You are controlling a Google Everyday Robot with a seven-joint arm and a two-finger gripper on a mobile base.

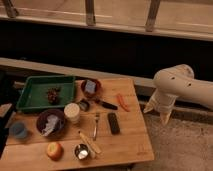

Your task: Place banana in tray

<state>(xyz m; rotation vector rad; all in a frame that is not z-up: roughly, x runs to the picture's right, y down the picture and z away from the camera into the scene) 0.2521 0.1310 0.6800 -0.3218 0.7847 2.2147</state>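
The banana, a slim pale yellow-cream piece, lies slantwise on the wooden table near its front edge, between a small silver cup and a fork. The dark green tray stands at the table's back left and holds a small brown clump. My gripper hangs off the table's right side, over the floor and far from the banana. Its two fingers point down, spread apart, with nothing between them.
On the table are a brown bowl with a grey-blue item, a brown bowl with white crumpled material, a white cup, a black bar, an orange-red piece, an apple and a grey can. A dark ledge runs behind.
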